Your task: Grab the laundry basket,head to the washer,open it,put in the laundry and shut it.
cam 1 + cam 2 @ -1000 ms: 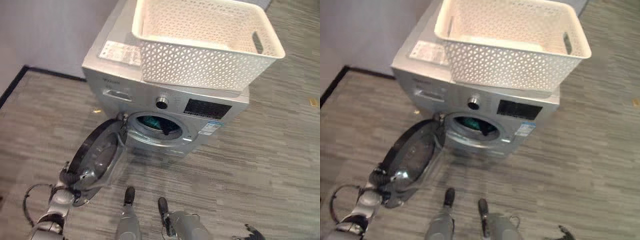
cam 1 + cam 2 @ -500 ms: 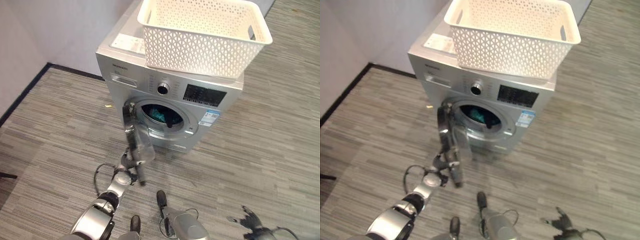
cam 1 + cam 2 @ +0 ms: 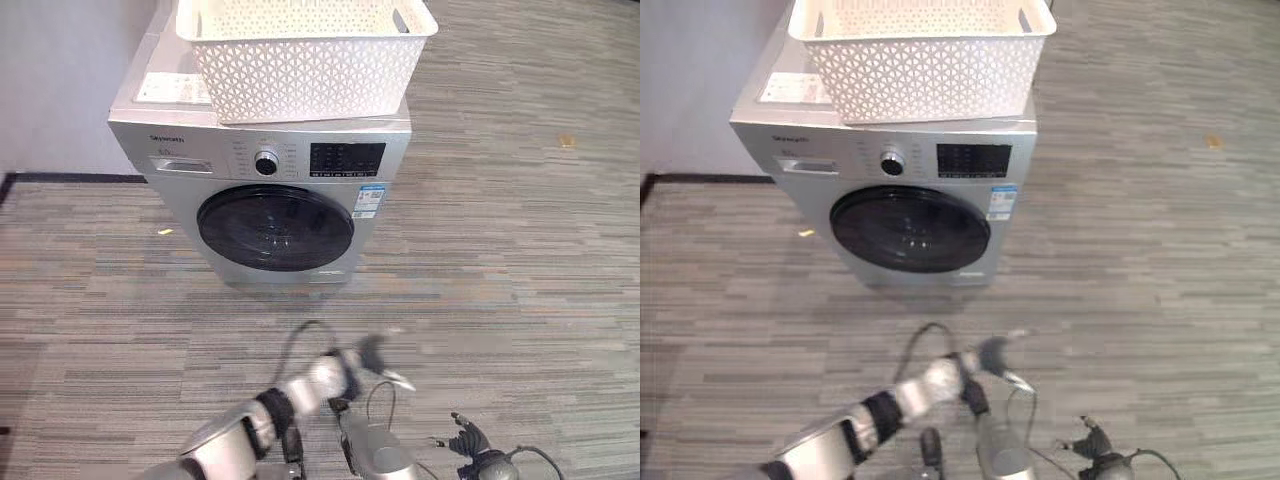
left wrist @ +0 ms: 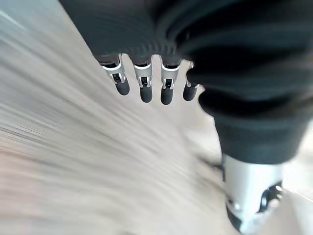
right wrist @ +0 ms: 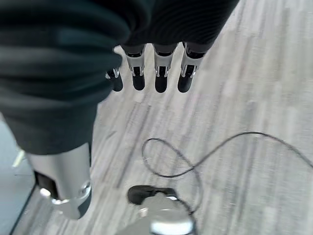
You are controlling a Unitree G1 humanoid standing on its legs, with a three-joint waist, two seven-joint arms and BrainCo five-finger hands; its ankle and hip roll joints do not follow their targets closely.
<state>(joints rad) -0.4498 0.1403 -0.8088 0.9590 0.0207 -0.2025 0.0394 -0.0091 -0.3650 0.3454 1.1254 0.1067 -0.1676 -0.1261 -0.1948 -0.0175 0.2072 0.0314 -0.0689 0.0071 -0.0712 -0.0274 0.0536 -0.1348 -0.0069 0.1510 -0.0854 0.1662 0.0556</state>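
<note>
Floor (image 3: 520,250): grey striped carpet w/ long thin bands, covers all of the room in front of and beside the washer; one small yellowish scrap (image 3: 165,232) lies on it near the washer's lower left corner, another small one (image 3: 567,141) far to the right.
Wall (image 3: 60,70): plain pale grey, behind and left of the washer; a dark baseboard (image 3: 70,178) runs along its foot where it meets the carpet.
Washer (image 3: 262,165): silver front-loader, stands on the carpet close to the wall; its round dark door (image 3: 275,227) sits flush in the front, closed. Knob and dark display panel are above the door.
Laundry basket (image 3: 300,50): white perforated plastic, rests on top of the washer, towards the right side of the lid; cut-out handle seen on its right end. Inside of it cannot be judged from here.
Laundry: cannot be seen through the dark door glass.
Left hand (image 3: 372,358): low over the carpet, well in front of the washer and apart from it; blurred in head views. In left wrist view the fingers (image 4: 142,85) hang in a row, relaxed and not curled, w/ nothing between them, only carpet behind.
Right hand (image 3: 466,442): at lower right edge, near the floor, away from washer; in right wrist view the fingers (image 5: 161,73) are loosely extended, holding nothing, carpet under them.
</note>
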